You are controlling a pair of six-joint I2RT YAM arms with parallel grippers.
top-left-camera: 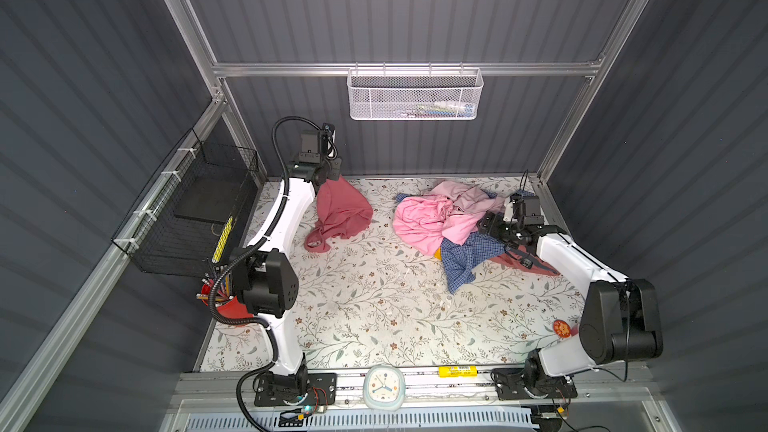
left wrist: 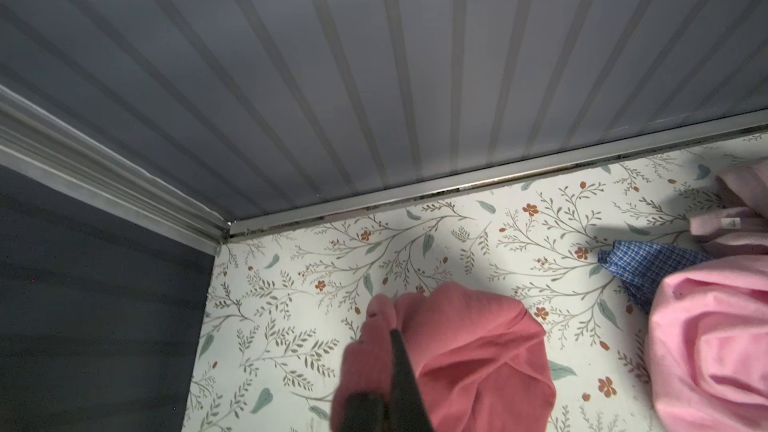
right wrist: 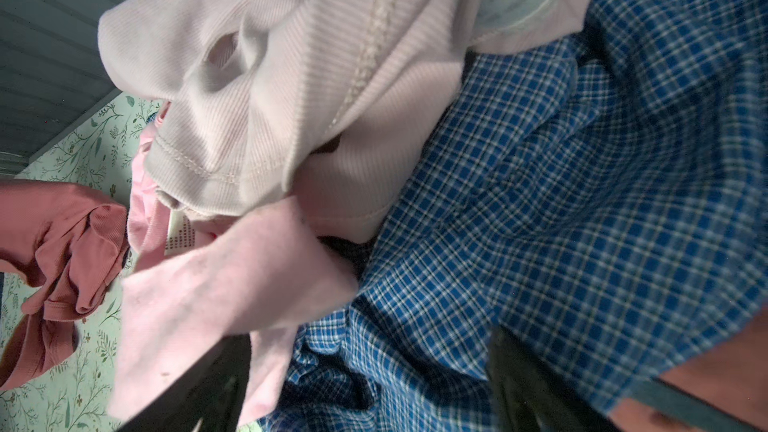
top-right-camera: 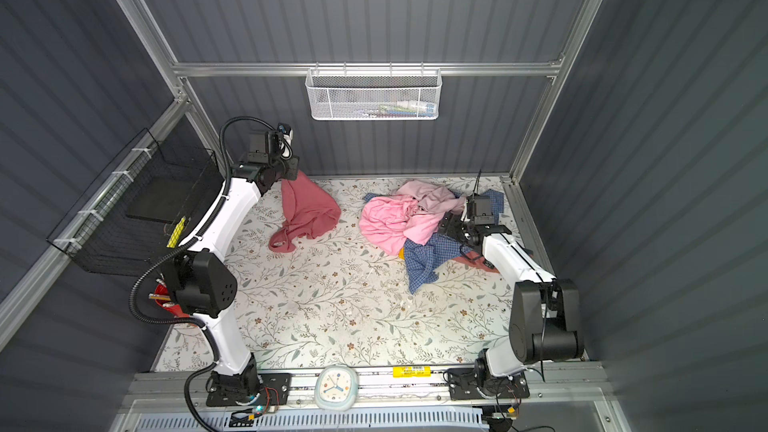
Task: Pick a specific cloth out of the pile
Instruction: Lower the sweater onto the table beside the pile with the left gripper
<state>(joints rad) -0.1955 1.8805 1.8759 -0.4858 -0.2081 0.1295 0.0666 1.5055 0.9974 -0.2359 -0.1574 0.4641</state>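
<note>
Currently left end effector [top-left-camera: 333,177] is gripping the cloth [top-left-camera: 340,211], away from the pile [top-left-camera: 432,222]; right end effector [top-left-camera: 488,224] is gaping.

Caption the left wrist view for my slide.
Left gripper shut on the dusty rose cloth, apart from the pile, above the floral table.

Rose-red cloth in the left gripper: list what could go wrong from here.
1. The left gripper pinches only a small fold of the cloth, whose lower end lies on the table; the fold may slip free.
2. The right gripper sits open in the pile, with a pink garment and the checked shirt lying against it; pulling back could drag them along.
</note>
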